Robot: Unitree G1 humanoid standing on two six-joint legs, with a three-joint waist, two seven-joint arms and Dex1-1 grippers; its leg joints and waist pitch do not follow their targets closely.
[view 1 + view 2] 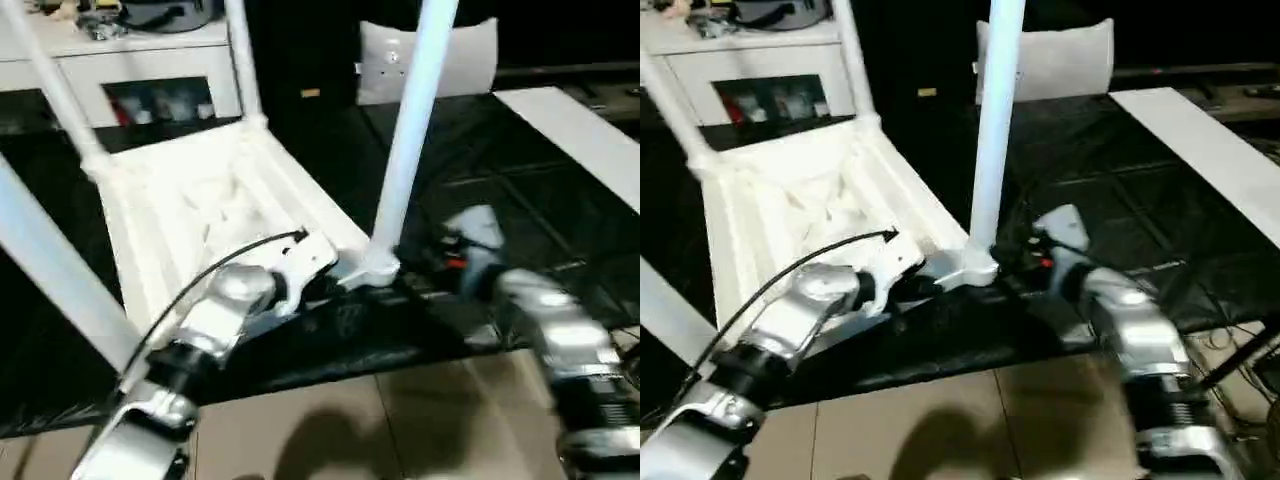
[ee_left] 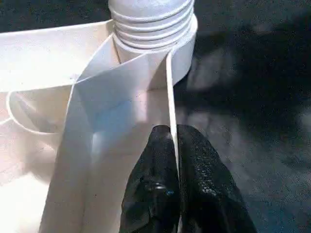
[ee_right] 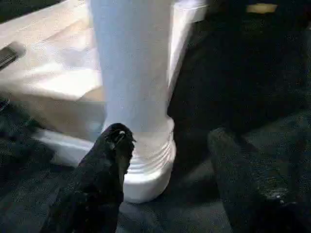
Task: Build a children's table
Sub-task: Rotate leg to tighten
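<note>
The children's table (image 1: 820, 200) lies upside down on the black-covered work table, ribbed underside up, legs pointing upward. My left claw (image 2: 172, 145) is clamped on the thin rim wall beside the near corner socket. My right claw (image 3: 165, 141) stands apart around the base of the near leg (image 1: 995, 130), one finger (image 3: 109, 160) touching it.

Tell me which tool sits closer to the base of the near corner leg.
Right. The right tool straddles the leg's base, one finger against it. The left tool pinches the tabletop's rim wall a little way along from that leg's socket.
</note>
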